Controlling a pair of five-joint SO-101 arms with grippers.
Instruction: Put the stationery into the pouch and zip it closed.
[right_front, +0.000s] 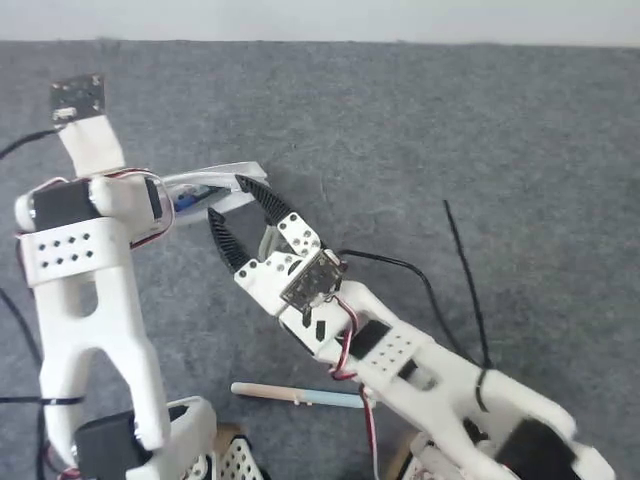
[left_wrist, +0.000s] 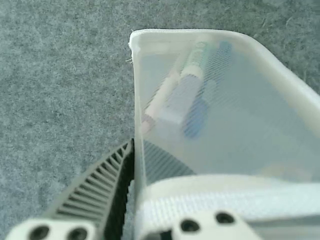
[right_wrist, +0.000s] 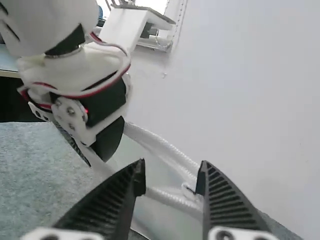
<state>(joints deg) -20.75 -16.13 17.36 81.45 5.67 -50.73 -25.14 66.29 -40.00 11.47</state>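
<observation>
The translucent pouch (left_wrist: 220, 125) with white zip edging is held off the grey mat, several pens and a white eraser-like piece (left_wrist: 172, 107) lying inside it. My left gripper (left_wrist: 134, 152) is shut on the pouch's edge. In the high view the pouch (right_front: 215, 185) juts out from the left arm (right_front: 90, 230), and my right gripper (right_front: 228, 198) stands open right at its free end. In the right wrist view the right gripper (right_wrist: 172, 167) straddles the white zip edge (right_wrist: 160, 145), with a small zip pull (right_wrist: 187, 190) between the jaws. One pale pen (right_front: 300, 395) lies on the mat by the arm bases.
A black cable (right_front: 465, 280) trails across the grey mat (right_front: 450, 130) to the right of the right arm. The far and right parts of the mat are open. The left arm's motor housing (right_wrist: 85, 105) sits close beside the right gripper.
</observation>
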